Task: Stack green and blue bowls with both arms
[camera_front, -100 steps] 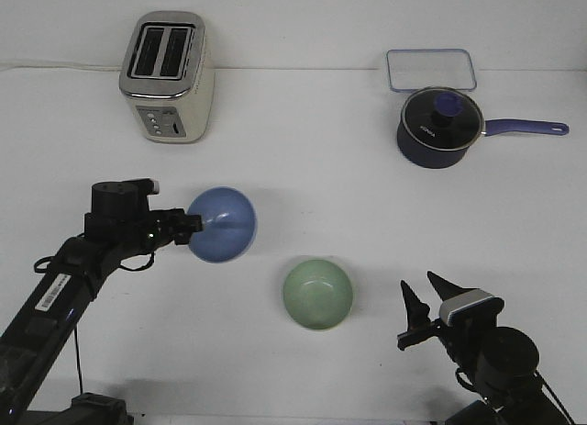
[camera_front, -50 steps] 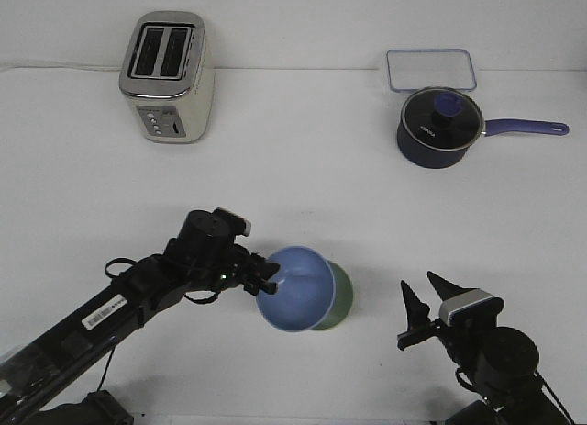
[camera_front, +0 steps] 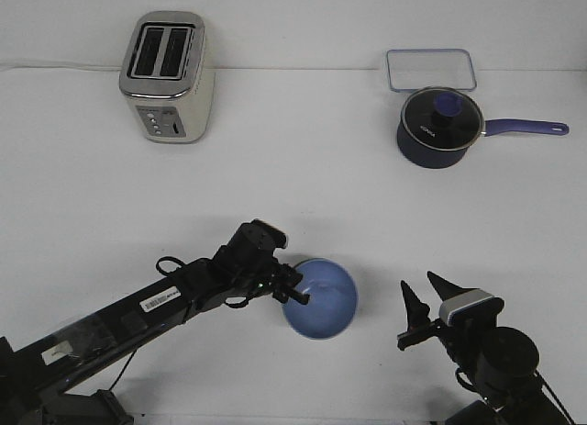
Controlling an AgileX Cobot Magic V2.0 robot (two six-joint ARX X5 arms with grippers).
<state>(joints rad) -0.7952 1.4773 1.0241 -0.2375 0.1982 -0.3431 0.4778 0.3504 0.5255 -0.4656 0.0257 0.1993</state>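
While I watch the front view, these are my readings, nearest first:

Right claw (camera_front: pixel 420 307): I see it low at the near right edge, its two pointed black fingers spread wide with nothing between them, pointing up and to the left, well apart from the bowl.

Right arm (camera_front: pixel 495 356): it sits at the near right corner with a silver-grey block behind the fingers.

Left arm (camera_front: pixel 138 306): I see it reaching from the near left corner across toward the middle of the tabletop (camera_front: pixel 303 168).

Left claw (camera_front: pixel 295 295): it pinches the left rim of the blue bowl (camera_front: pixel 323 301), one finger inside the bowl, jaws narrow on the rim.

Blue bowl: it lies near the middle, towards the front, opening upward and slightly tilted toward the camera.

Green bowl: I cannot make it out in this view; it lies hidden under the blue one.

Toaster (camera_front: pixel 168 74): cream and chrome, it stands upright at the far left, two slots on top, well apart from the arms.

Saucepan (camera_front: pixel 438 127): dark navy with a glass lid on, it stands at the far right, its long handle pointing right.

Clear container (camera_front: pixel 431 69): rectangular, it lies just behind the saucepan, at the far edge.
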